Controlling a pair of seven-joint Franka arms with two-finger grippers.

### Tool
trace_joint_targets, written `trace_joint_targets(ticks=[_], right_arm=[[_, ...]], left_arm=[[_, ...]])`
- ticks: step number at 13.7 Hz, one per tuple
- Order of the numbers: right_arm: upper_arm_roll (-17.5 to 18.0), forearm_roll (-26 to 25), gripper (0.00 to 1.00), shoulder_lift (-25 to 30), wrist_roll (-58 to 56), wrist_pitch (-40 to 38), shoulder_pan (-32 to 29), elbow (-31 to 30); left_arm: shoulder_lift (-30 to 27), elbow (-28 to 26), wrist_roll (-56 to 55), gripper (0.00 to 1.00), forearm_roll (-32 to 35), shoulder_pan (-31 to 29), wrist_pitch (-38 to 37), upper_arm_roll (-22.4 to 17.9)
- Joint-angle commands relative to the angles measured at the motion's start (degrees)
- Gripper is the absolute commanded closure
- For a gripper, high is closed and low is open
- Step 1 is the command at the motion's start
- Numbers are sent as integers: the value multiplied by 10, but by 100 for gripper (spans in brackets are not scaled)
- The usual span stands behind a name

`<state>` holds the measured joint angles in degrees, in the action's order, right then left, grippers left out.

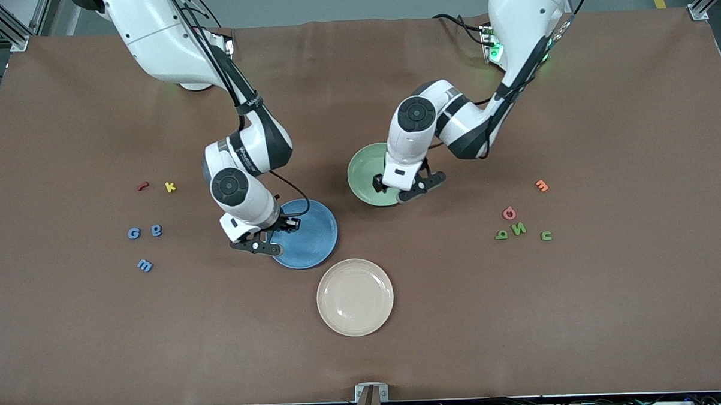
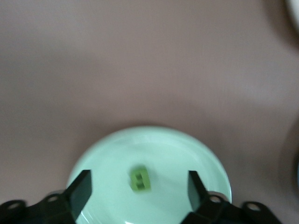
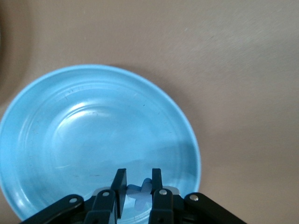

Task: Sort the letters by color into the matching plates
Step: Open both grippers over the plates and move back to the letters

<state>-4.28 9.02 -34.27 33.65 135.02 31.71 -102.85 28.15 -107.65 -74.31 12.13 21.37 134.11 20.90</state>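
Observation:
My left gripper [image 1: 401, 186] hangs open over the pale green plate [image 1: 362, 169]. In the left wrist view a green letter [image 2: 140, 179] lies in that plate [image 2: 112, 154], loose between the spread fingers [image 2: 79, 191]. My right gripper [image 1: 277, 235] is low over the blue plate [image 1: 314, 240] and shut on a blue letter [image 3: 140, 193]. Three blue letters [image 1: 133, 233], [image 1: 156, 230], [image 1: 145, 265] lie toward the right arm's end of the table. Three green letters [image 1: 501, 235], [image 1: 518, 228], [image 1: 546, 235] lie toward the left arm's end.
A cream plate [image 1: 355, 297] sits nearer the front camera than both coloured plates. A red letter [image 1: 143, 186] and a yellow letter [image 1: 170, 186] lie by the blue group. An orange letter [image 1: 541, 185] and a pink letter [image 1: 509, 213] lie by the green group.

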Motion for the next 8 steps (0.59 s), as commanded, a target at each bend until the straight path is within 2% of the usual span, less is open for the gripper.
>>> trace_joint_targets(ticks=[1, 3, 4, 5, 6, 8], right_arm=[[-5, 12, 86, -23, 19, -6, 16, 26], [-5, 12, 81, -23, 19, -8, 18, 26], [-5, 12, 60, -22, 19, -10, 19, 26], [-5, 12, 18, -22, 19, -11, 18, 25], [-6, 11, 0, -21, 16, -12, 17, 22], [-6, 10, 0, -8, 7, -41, 10, 19]], left_arm=[[-13, 84, 86, 0, 25, -54, -115, -2], [-13, 107, 155, 0, 25, -104, -128, -2], [-13, 115, 200, 0, 25, -135, -129, -2], [-14, 117, 242, 0, 25, -159, -129, -2], [-15, 118, 290, 0, 26, -192, -129, -2], [-14, 119, 356, 0, 25, -237, -129, -2]])
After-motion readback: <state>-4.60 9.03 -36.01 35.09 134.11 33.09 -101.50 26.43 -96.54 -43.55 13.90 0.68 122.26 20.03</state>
